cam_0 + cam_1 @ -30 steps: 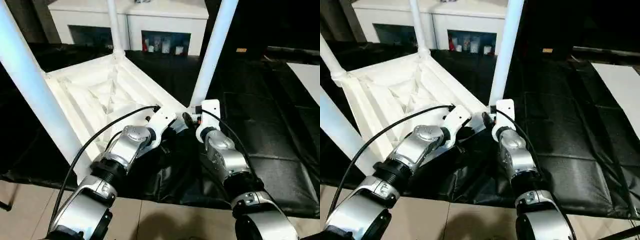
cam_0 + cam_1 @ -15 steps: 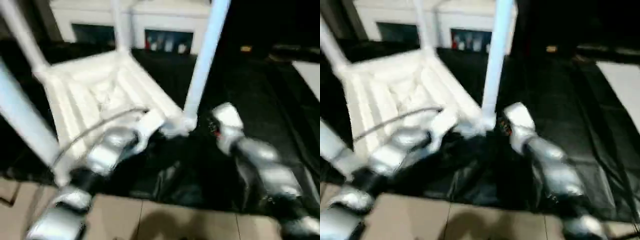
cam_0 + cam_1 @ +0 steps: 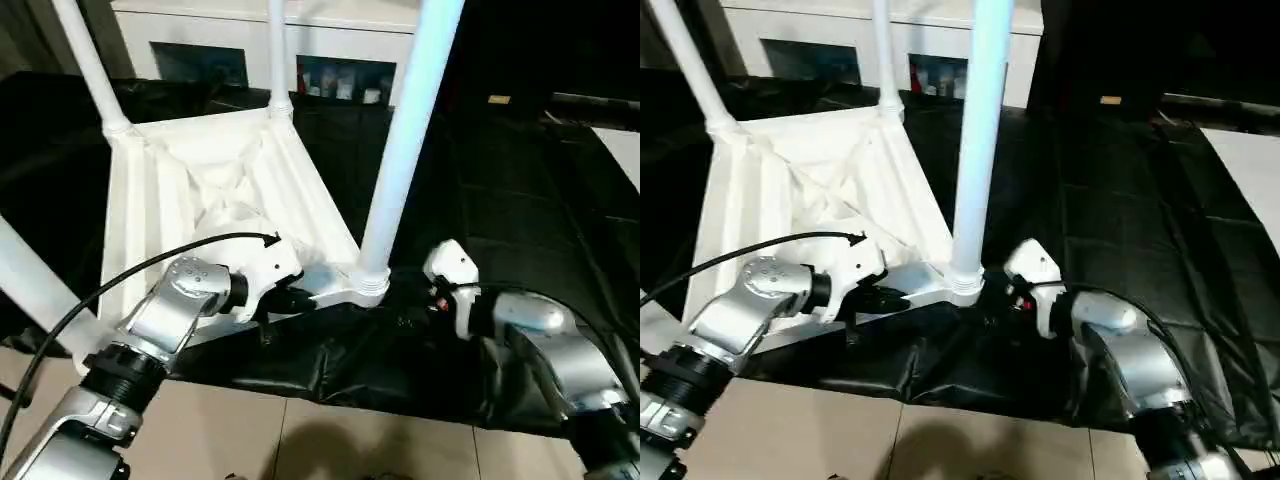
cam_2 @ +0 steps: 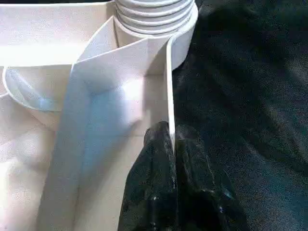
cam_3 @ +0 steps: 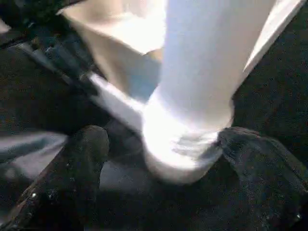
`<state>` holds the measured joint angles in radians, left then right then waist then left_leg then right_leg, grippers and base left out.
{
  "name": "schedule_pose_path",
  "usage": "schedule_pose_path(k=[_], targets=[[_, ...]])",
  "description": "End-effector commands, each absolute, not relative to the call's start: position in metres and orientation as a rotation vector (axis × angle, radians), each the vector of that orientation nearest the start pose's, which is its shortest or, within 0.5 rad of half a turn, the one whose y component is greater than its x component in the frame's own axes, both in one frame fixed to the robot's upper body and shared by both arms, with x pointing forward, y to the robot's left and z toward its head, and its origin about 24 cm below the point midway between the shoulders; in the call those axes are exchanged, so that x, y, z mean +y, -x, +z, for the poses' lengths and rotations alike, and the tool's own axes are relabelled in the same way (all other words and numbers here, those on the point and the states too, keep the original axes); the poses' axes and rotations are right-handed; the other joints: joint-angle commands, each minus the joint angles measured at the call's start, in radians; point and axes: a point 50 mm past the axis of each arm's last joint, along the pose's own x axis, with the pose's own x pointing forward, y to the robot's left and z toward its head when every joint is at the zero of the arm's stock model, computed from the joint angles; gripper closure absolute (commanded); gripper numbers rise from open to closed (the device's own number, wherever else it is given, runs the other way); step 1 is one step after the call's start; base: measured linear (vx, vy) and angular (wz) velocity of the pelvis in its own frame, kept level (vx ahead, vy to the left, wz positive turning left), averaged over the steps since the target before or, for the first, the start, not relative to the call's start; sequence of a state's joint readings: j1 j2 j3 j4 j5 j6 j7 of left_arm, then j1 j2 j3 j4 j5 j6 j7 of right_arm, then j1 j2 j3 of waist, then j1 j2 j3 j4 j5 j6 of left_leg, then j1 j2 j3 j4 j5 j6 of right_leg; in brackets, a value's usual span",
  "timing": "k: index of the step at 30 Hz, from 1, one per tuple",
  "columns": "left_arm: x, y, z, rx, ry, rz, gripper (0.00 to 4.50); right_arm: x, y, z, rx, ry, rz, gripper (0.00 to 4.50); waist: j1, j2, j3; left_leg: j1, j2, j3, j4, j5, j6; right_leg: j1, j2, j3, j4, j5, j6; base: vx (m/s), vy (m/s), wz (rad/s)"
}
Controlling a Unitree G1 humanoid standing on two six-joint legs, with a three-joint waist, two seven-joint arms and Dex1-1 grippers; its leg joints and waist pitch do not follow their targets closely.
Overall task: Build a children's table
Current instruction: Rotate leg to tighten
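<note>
White tabletop (image 3: 190, 190) rim is clamped by the left pincer (image 4: 171, 144); right pincer (image 5: 159, 159) gapes around a leg (image 3: 405, 150).

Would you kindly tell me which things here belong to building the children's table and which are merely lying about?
Belonging to the job:
- white ribbed plastic table top, upside down
- white tube legs, one in the near corner socket
- left pincer, shut on the top's rim

Lying about:
- white cabinet behind
- black mat underneath
</note>
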<state>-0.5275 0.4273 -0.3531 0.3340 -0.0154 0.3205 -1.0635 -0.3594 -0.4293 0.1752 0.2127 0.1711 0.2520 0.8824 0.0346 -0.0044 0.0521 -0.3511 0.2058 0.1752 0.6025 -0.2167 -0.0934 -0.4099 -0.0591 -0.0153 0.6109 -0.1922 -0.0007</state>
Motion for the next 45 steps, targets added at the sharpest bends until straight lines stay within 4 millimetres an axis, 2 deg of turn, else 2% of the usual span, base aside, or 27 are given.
schedule_pose_path(k=[1, 4, 8, 20, 27, 30, 33, 36, 38, 39, 41, 42, 43, 44, 45], targets=[[0.115, -0.301, 0.066, 0.446, -0.442, -1.317, 4.5, -0.154, -0.3, 0.067, 0.262, 0.237, 0.968, 0.33, 0.0, -0.006, -0.067, 0.002, 0.015, 0.007, -0.062, -0.033, 0.085, 0.059, -0.052, 0.031, -0.046, 0.045, -0.287, 0.0, 0.0, 0.0], [0.115, -0.3, 0.066, 0.447, -0.444, -1.315, 4.5, -0.154, -0.304, 0.068, 0.253, 0.222, 0.944, 0.33, 0.008, -0.007, -0.068, 0.001, 0.014, 0.008, -0.062, -0.016, 0.093, 0.061, -0.051, 0.03, -0.042, 0.073, -0.293, 0.0, 0.0, 0.0], [0.116, -0.3, 0.065, 0.452, -0.452, -1.311, 4.5, -0.15, -0.304, 0.063, 0.259, 0.216, 0.962, 0.33, 0.01, -0.007, -0.068, 0.0, 0.013, 0.008, -0.062, -0.029, 0.086, 0.063, -0.051, 0.029, -0.042, 0.058, -0.288, 0.0, 0.0, 0.0], [0.119, -0.301, 0.065, 0.461, -0.456, -1.306, 4.5, -0.152, -0.306, 0.06, 0.27, 0.202, 0.972, 1.51, 0.012, -0.008, -0.071, -0.002, 0.012, 0.007, -0.058, -0.009, 0.099, 0.066, -0.051, 0.029, -0.037, 0.085, -0.294, 0.0, 0.0, 0.0], [0.121, -0.297, 0.061, 0.492, -0.452, -1.311, 4.5, -0.15, -0.3, 0.052, 0.307, 0.208, 1.002, 1.86, 0.012, -0.007, -0.072, -0.002, 0.013, 0.006, -0.057, -0.007, 0.098, 0.066, -0.051, 0.028, -0.036, 0.084, -0.295, 0.0, 0.0, 0.0], [0.118, -0.299, 0.058, 0.496, -0.429, -1.265, 4.5, -0.149, -0.303, 0.041, 0.354, 0.236, 0.916, 1.89, 0.009, -0.007, -0.068, -0.003, 0.012, 0.006, -0.059, -0.012, 0.093, 0.064, -0.05, 0.027, -0.038, 0.065, -0.292, 0.0, 0.0, 0.0], [0.11, -0.309, 0.057, 0.479, -0.407, -1.159, 4.5, -0.146, -0.31, 0.031, 0.384, 0.227, 0.765, 1.91, -0.001, -0.007, -0.058, 0.003, 0.012, 0.006, -0.068, -0.121, 0.035, 0.057, -0.052, 0.027, -0.061, -0.134, -0.26, 0.0, 0.0, 0.0], [0.086, -0.333, 0.058, 0.448, -0.327, -0.904, 4.5, -0.131, -0.322, 0.02, 0.421, 0.143, 0.493, 1.91, -0.01, -0.011, -0.058, 0.005, 0.008, 0.002, -0.071, -0.161, -0.005, 0.055, -0.05, 0.028, -0.074, -0.259, -0.212, -0.019, 0.001, 0.0], [0.083, -0.336, 0.058, 0.447, -0.315, -0.865, 4.5, -0.128, -0.324, 0.018, 0.432, 0.132, 0.45, 1.92, -0.011, -0.012, -0.057, 0.003, 0.004, 0.001, -0.072, -0.172, -0.012, 0.053, -0.05, 0.028, -0.082, -0.313, -0.185, -0.065, 0.001, 0.0], [0.073, -0.345, 0.058, 0.437, -0.313, -0.79, 4.5, -0.12, -0.331, 0.016, 0.451, 0.076, 0.323, 1.92, -0.013, -0.009, -0.059, 0.002, 0.001, 0.001, -0.071, -0.167, -0.014, 0.049, -0.049, 0.028, -0.084, -0.318, -0.174, 0.0, 0.0, 0.0], [0.07, -0.347, 0.059, 0.433, -0.318, -0.76, 4.5, -0.116, -0.333, 0.015, 0.463, 0.042, 0.285, 1.92, -0.012, -0.011, -0.062, 0.003, 0.001, 0.001, -0.07, -0.167, -0.012, 0.049, -0.049, 0.028, -0.083, -0.3, -0.166, 0.0, 0.0, 0.0], [0.065, -0.352, 0.061, 0.419, -0.336, -0.723, 4.5, -0.105, -0.338, 0.015, 0.484, -0.026, 0.218, 1.92, -0.009, -0.005, -0.062, 0.001, 0.002, 0.0, -0.071, -0.16, -0.008, 0.05, -0.05, 0.028, -0.082, -0.279, -0.165, 0.0, 0.0, 0.0], [0.063, -0.354, 0.062, 0.411, -0.347, -0.713, 4.5, -0.099, -0.339, 0.015, 0.494, -0.045, 0.206, 1.92, -0.012, -0.007, -0.063, 0.0, -0.001, 0.001, -0.07, -0.157, -0.006, 0.047, -0.048, 0.029, -0.082, -0.268, -0.164, 0.0, 0.0, 0.0], [0.062, -0.355, 0.062, 0.406, -0.353, -0.709, 4.5, -0.096, -0.34, 0.014, 0.5, -0.054, 0.203, 1.92, -0.014, -0.003, -0.064, -0.001, -0.001, -0.002, -0.071, -0.153, -0.009, 0.048, -0.049, 0.028, -0.079, -0.261, -0.168, 0.0, 0.0, 0.0], [0.061, -0.356, 0.063, 0.4, -0.363, -0.7, 4.5, -0.092, -0.341, 0.014, 0.507, -0.061, 0.194, 1.92, -0.013, -0.006, -0.066, -0.001, -0.001, -0.001, -0.07, -0.15, -0.008, 0.051, -0.047, 0.026, -0.078, -0.234, -0.172, 0.0, 0.0, 0.0]])
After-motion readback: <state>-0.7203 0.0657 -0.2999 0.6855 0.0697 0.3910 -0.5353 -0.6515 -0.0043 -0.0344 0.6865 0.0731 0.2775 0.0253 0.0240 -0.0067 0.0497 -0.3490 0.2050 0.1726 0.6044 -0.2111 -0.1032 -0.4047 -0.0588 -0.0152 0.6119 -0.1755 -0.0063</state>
